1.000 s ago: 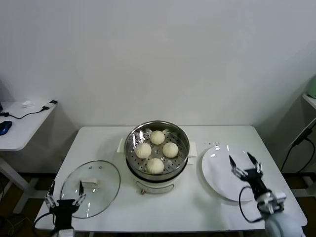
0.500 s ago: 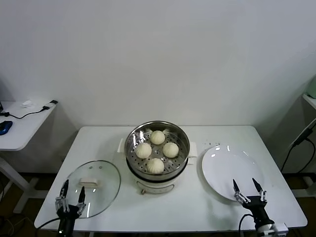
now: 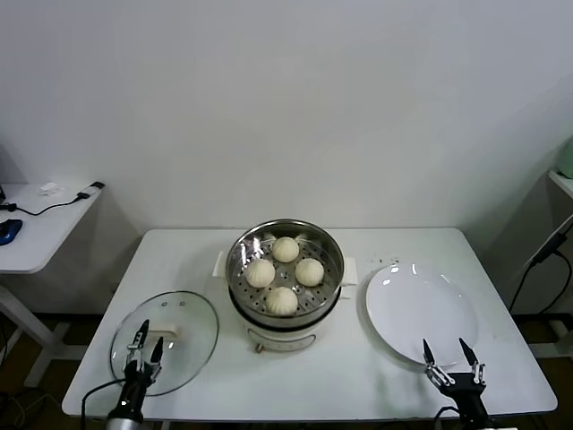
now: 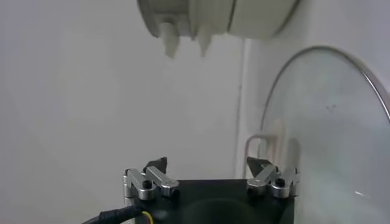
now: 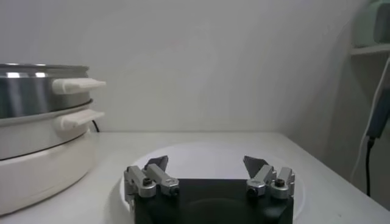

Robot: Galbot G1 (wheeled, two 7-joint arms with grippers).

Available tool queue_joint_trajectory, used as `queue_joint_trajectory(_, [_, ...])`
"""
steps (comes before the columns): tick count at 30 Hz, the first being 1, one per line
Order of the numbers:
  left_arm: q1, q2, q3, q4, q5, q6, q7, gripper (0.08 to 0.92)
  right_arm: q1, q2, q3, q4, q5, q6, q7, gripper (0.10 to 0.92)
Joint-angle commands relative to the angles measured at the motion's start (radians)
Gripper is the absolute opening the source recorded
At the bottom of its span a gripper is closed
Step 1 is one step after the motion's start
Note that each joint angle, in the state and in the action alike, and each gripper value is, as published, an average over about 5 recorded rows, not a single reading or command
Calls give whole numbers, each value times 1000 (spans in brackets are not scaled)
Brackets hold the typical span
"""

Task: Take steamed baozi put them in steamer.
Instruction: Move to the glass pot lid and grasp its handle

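Both sets of jaws stand apart and hold nothing. You see the left gripper low at the near edge of the white table, its fingertips over the glass lid, which lies flat to the left of the steamer. You see the right gripper at the near right of the table, just at the near rim of the white plate, which lies bare to the right of the steamer. The four steamed baozi sit in the steamer on its perforated tray, near one another around the middle. In the right wrist view the right gripper faces across the plate, with the steamer off to one side.
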Motion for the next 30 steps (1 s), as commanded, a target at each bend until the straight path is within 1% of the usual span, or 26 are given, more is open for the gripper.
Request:
queue_joint_trajectory(1, [-89, 9, 2, 91, 74, 79, 38, 823, -22, 21, 16, 17, -9, 7, 1, 823])
queue_joint_trajectory(9, [-105, -5, 6, 95, 83, 110, 15, 823, -14, 42, 5, 3, -27, 9, 0, 823])
queue_joint_trajectory(12, [-105, -10, 6, 105, 97, 114, 11, 807, -12, 47, -3, -1, -34, 11, -1, 823])
queue_joint_trajectory(15, [-112, -14, 6, 125, 110, 116, 1, 745, -12, 49, -7, -2, -37, 13, -2, 823])
queue_joint_trajectory(25, [-135, -18, 6, 161, 130, 112, -13, 452, -20, 49, -12, -7, -38, 19, -2, 823])
queue_joint_trajectory(30, [-128, -25, 1, 115, 112, 110, -11, 314, -22, 49, -9, -4, -37, 20, -1, 823])
